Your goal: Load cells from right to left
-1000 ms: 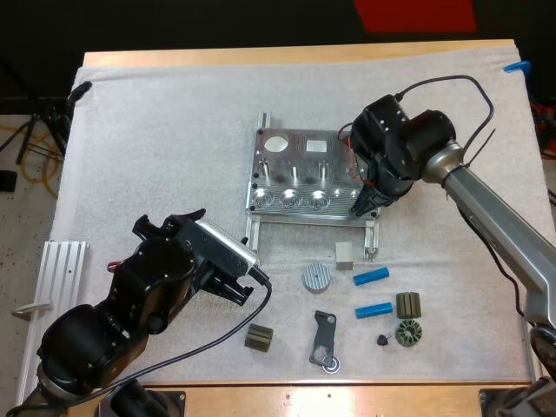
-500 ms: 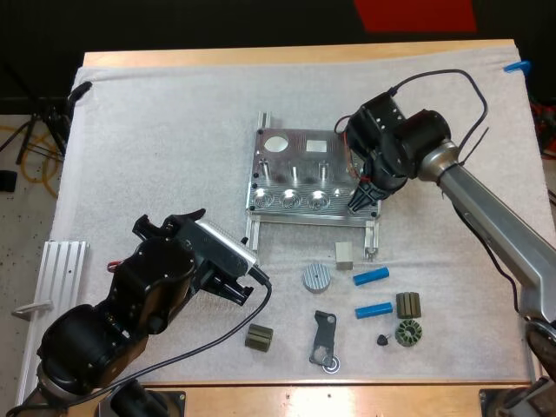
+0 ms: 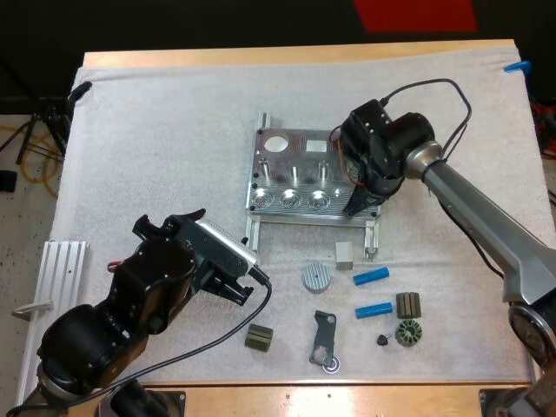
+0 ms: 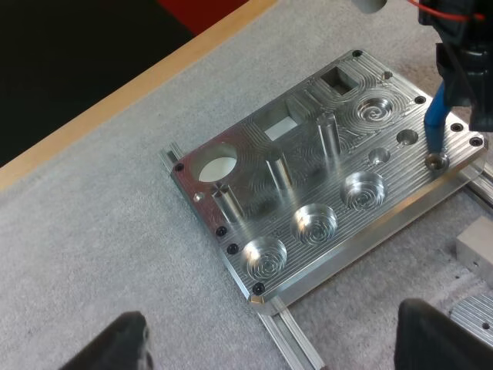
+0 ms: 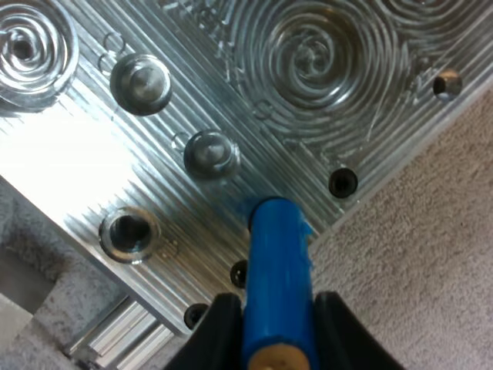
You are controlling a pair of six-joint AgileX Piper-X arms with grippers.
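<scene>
Presently the right gripper stands over the right near corner of the metal fixture, a little right of centre in the high view, its two fingers pressed on either side of a blue cell held nearly upright. In the right wrist view the cell's lower end sits over the grooved plate among small screw holes and dimples beside the corner; whether it touches the metal cannot be told. The left wrist view shows the same cell slanting down to a small socket at that corner, under the right gripper. The left gripper hangs in the lower left of the high view, well apart from the fixture, its fingers spread wide and holding nothing. Two more blue cells lie on the mat, lower right of centre, near a ribbed grey disc, a small metal block and a black bracket.
</scene>
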